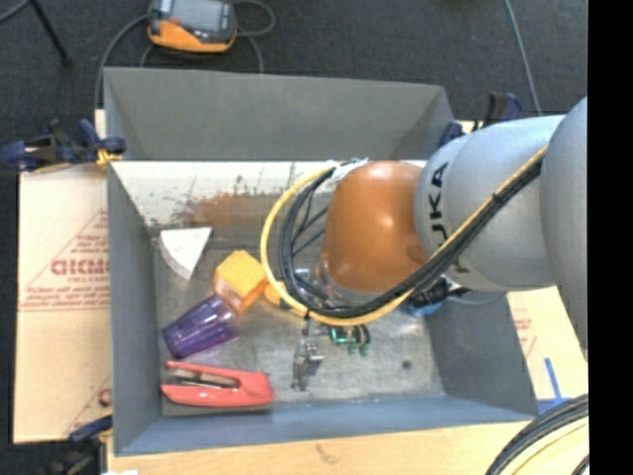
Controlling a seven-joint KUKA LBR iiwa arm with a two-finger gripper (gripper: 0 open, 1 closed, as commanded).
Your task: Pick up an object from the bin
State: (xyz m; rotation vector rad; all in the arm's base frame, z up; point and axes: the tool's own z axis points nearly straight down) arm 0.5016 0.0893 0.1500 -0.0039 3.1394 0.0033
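1. Now my claw (304,368) hangs low in the bin (272,117), near the front wall and a little left of the middle of the floor.
2. Whether the claw is released or clenched, I cannot tell from this view; I see no thing in it.
3. Under the claw is bare grey floor, so it is not over any thing.
4. Nearest to it on the left is a red tool (218,386). It lies flat along the front wall, and its right end is just beside the claw but apart from it.
5. Nearest on the right, a little further back, is a small green thing (348,337). It is partly under my wrist, and its shape I cannot tell.
6. A purple cup (201,327) lies on its side just behind the red tool, close to the left wall.
7. A yellow block (240,277) is just behind the cup, and they seem to touch.
8. A white wedge (186,248) lies further back and to the left, apart from the block.
9. A blue thing (425,306) shows a little from under my arm (504,206) on the right; most of it is hidden.
10. My orange cover (371,226) and my cables (287,255) hang over the middle of the bin and hide the floor there.
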